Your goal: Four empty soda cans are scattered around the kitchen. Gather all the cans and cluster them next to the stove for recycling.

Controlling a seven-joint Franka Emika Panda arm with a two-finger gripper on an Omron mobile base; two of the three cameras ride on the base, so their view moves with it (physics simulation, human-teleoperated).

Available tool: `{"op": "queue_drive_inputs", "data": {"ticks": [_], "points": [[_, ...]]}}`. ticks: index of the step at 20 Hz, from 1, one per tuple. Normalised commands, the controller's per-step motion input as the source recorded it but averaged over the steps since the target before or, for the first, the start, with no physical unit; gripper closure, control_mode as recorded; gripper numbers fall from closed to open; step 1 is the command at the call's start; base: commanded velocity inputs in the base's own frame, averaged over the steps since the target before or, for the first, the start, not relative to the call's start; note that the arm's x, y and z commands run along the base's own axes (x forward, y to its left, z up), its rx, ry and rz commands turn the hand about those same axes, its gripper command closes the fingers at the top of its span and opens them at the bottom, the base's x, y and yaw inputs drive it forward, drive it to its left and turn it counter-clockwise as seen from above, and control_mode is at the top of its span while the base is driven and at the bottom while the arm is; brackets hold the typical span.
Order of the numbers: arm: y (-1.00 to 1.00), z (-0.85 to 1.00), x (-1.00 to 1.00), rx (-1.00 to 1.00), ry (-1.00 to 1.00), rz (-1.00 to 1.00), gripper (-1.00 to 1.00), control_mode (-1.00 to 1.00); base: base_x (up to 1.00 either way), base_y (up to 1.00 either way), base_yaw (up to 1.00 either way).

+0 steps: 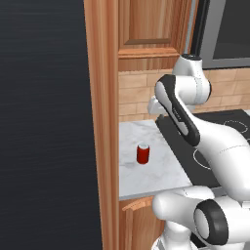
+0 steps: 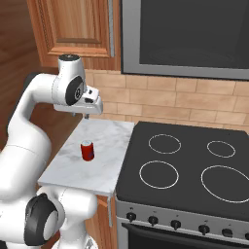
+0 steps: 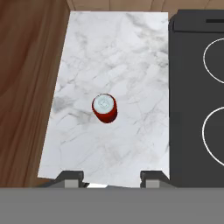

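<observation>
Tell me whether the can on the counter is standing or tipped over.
Standing. The can shows its round silver top from above, and its red side is vertical on the counter.

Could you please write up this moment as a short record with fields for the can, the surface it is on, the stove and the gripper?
soda can: one red soda can with a silver top, upright, standing free
surface: white marble counter, bounded by the wooden cabinet side on one edge
stove: black cooktop with white burner rings, directly beside the counter; can is on the counter, not on the glass
gripper: gripper held high above the counter, looking down on the can, fingers apart, holding nothing
</observation>
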Motion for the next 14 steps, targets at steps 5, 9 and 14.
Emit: {"op": "queue_drive_inputs", "data": {"ticks": [5, 9, 14], "points": [[0.0, 0.0, -0.13, 0.0, -0.02, 0.0, -1.0, -1.0, 0.0, 0.0, 0.0], [0.0, -0.09, -0.23, 0.0, 0.0, 0.0, -1.0, -1.0, 0.0, 0.0, 0.0], [-0.05, -0.02, -0.5, 0.02, -0.02, 0.0, -1.0, -1.0, 0.0, 0.0, 0.0]]}}
